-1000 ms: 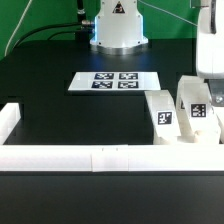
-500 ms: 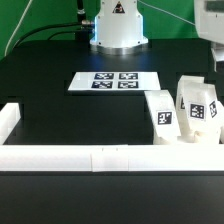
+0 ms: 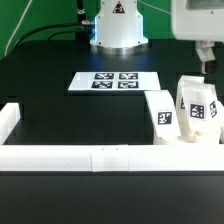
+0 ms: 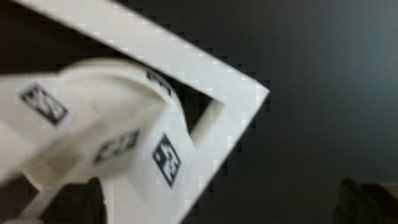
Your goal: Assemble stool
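Three white leg blocks with square tags stand at the exterior view's right, one (image 3: 160,116) next to a taller one (image 3: 198,106), against the front rail. My gripper (image 3: 205,55) hangs above and behind the taller block, clear of it. In the wrist view the blurred tagged leg blocks (image 4: 107,130) lie below my gripper (image 4: 217,202). Its dark fingertips (image 4: 64,202) stand wide apart with nothing between them, so it is open and empty. The round seat is out of view.
The marker board (image 3: 113,81) lies flat mid-table. A long white border rail (image 3: 90,158) runs along the front, with a raised end at the exterior view's left (image 3: 9,118); its corner shows in the wrist view (image 4: 187,60). The arm's white base (image 3: 118,28) stands at the back.
My gripper has risen from just above the leg blocks; the white hand is now more in view. The front right leg block has turned; the others have not moved.
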